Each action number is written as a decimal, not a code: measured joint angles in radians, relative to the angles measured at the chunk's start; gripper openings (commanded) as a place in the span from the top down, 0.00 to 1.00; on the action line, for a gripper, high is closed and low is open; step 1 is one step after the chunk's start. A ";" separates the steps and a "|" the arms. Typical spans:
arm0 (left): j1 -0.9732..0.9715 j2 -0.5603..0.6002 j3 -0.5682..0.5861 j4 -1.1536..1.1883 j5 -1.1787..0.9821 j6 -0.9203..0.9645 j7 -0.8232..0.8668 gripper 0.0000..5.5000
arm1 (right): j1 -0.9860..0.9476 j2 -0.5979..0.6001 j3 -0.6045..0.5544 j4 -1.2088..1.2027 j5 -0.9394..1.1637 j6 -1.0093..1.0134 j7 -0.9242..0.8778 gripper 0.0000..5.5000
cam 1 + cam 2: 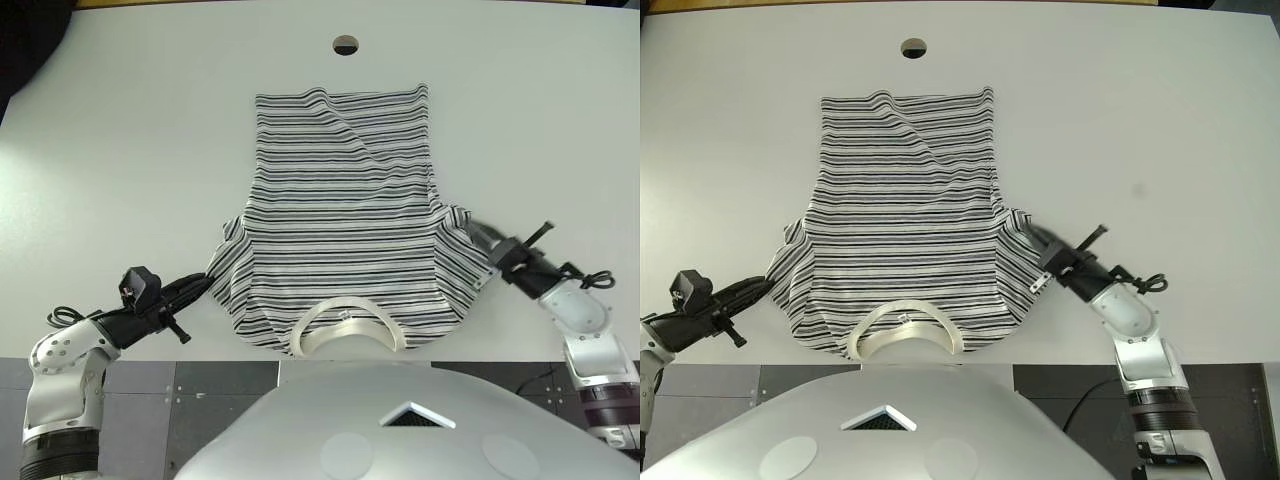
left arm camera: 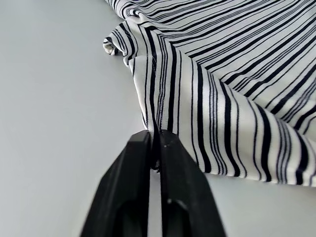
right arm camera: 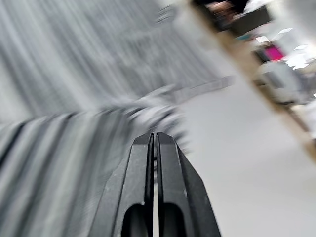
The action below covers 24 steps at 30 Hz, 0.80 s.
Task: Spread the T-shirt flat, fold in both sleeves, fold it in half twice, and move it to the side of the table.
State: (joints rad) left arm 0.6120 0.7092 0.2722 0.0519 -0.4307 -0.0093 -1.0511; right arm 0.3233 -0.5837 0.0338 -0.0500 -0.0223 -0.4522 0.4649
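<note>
Nearest, at the lower centre of the head view, the white collar of the striped T-shirt lies at the near edge of the white table, the body running up-frame toward a small round hole (hem rumpled, one diagonal crease). From the lower left the left gripper stretches in low, fingers pinched tight on the sleeve's edge. From the lower right the right gripper angles in, fingers pressed together on the other sleeve's fabric.
</note>
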 measured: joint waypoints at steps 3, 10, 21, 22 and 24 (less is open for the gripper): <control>0.003 0.000 0.002 0.000 -0.019 0.003 -0.013 0.98 | -0.042 0.033 -0.092 -0.040 0.113 0.031 -0.039 0.98; 0.040 -0.022 0.027 -0.217 -0.170 0.094 -0.065 0.98 | -0.043 0.015 -0.158 -0.091 0.220 0.295 -0.016 0.98; -0.132 -0.120 -0.252 -0.372 -0.035 0.196 0.079 0.91 | 0.301 -0.015 -0.160 -0.256 0.204 0.427 0.106 0.87; -0.138 -0.125 -0.285 -0.372 -0.007 0.192 0.082 0.87 | 0.315 -0.012 -0.174 -0.258 0.224 0.436 0.113 0.83; -0.134 -0.134 -0.342 -0.370 0.044 0.173 0.083 0.82 | 0.330 -0.010 -0.194 -0.270 0.274 0.469 0.130 0.77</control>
State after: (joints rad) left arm 0.4782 0.5754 -0.0701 -0.3183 -0.3870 0.1639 -0.9677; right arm 0.6530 -0.5934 -0.1597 -0.3197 0.2518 0.0165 0.5952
